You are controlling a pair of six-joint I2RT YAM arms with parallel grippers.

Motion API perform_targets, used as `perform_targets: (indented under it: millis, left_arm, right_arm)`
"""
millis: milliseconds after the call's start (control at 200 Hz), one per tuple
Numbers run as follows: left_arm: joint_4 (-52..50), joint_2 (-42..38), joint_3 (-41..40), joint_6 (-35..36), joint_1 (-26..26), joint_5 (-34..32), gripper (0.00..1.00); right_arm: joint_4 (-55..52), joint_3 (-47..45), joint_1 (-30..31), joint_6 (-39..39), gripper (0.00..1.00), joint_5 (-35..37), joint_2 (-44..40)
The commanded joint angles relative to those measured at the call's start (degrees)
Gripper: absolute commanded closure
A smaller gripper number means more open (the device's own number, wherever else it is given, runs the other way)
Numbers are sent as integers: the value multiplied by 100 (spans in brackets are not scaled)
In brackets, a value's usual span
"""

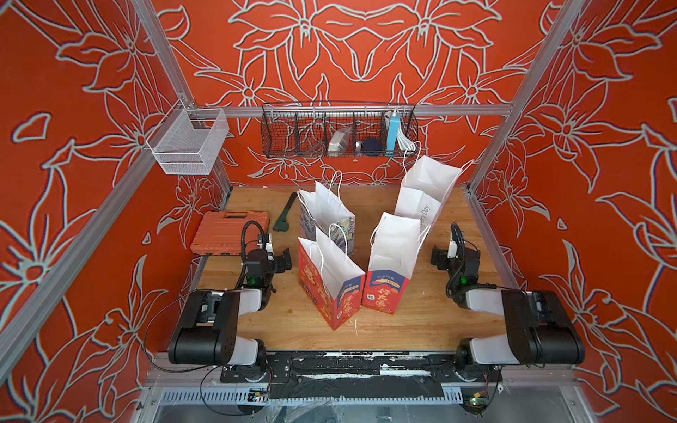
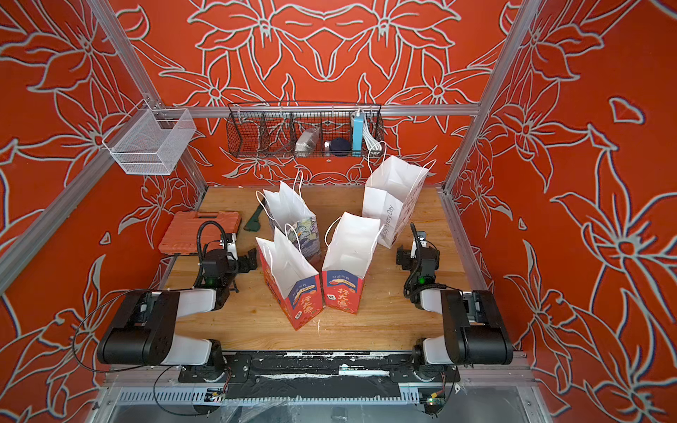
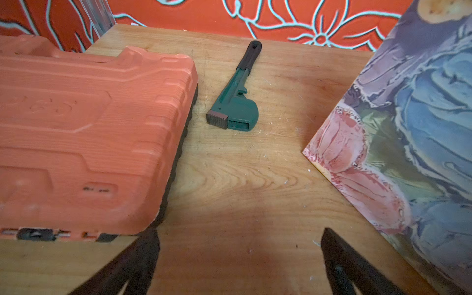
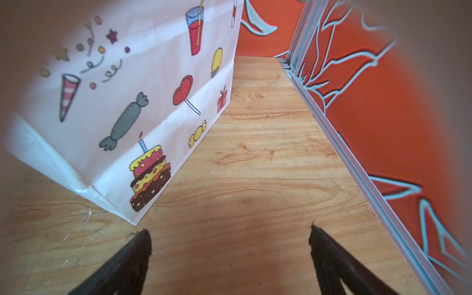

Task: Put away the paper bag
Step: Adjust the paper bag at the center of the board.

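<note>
1. Wooden table (image 1: 421,322) inside red flowered walls; orange toolbox (image 1: 223,234) far left.
2. My left gripper (image 3: 238,235): jaws spread, holding nothing.
3. Four paper bags (image 1: 331,282) stand open mid-table (white insides, printed outsides).
4. My right gripper (image 4: 228,229): spread too, beside the party-print bag (image 4: 122,102).

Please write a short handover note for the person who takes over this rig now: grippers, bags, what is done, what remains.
Left gripper: open, empty, low over the table, aimed between the orange tool case and the floral bag.
Right gripper: open, empty, beside the white party bag.
Bags: all four stand upright and open; left red bag and right red bag in front.
Done: nothing visible; no bag held.
Left: grasp a bag and put it away; which one and where, I cannot tell.
</note>
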Motion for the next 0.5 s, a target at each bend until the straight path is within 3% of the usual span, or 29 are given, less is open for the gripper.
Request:
perform_targets:
  millis: [0,495]
  left_arm:
    - [59,-42,39,62,13,10,2]
    - [41,-43,48,53,15,19,2]
  right_arm:
    - [-10,81,46,-118,2,-50,-3]
    - [-32,96,37,-101,2,-63,2]
